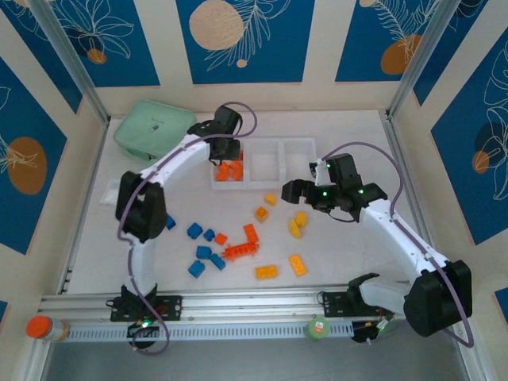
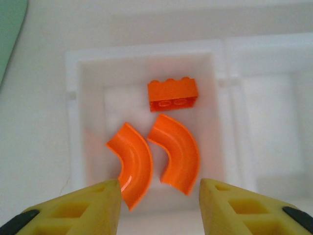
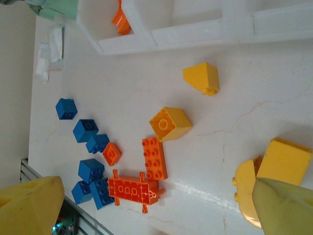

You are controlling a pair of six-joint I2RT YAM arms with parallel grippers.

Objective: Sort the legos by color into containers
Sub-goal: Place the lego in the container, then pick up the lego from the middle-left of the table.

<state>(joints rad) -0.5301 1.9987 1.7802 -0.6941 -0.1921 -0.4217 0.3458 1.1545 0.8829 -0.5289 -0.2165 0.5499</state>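
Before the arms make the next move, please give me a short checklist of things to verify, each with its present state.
1. Left gripper open, nothing between its fingers: ok.
2. Three red-orange pieces lie inside the left bin: ok.
3. Left bin holds one colour: ok.
4. Right gripper open, near the yellow bricks: ok.
5. Right gripper lined up on one yellow brick: cannot tell; two lie close together by one finger.
6. All red-orange legos binned: not ok; two red-orange bricks and a flat plate lie on the table.
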